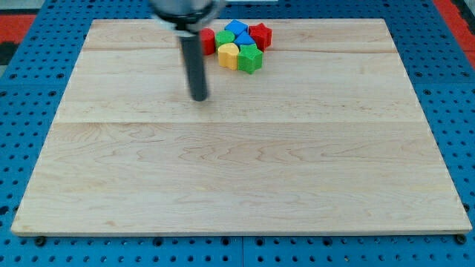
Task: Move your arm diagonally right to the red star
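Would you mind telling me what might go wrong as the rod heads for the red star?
My tip sits to the view's lower left of a tight cluster. The red star lies on its far right, so a straight diagonal would likely hit the yellow block and green block first, scattering them.

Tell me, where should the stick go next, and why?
Probably slide my tip up and to the view's right. The red star sits at the right end of the block cluster near the view's top, beside the green block, while my tip stands apart, lower and left of it.
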Controlling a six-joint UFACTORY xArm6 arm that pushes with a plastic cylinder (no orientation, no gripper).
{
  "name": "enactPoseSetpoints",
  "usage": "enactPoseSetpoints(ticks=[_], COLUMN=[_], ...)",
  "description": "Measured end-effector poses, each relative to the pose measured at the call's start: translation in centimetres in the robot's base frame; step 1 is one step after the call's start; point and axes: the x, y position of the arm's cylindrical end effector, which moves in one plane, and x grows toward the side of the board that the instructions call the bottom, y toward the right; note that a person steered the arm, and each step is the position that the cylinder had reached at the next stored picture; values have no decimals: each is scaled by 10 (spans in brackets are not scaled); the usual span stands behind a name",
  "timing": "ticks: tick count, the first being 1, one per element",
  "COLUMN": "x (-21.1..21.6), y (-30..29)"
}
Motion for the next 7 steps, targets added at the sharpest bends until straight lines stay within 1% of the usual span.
enactPoseSetpoints(ticks=[1,2,3,4,7], x=[-17,-73,-139,-186,-194], y=[91,133,137,137,121])
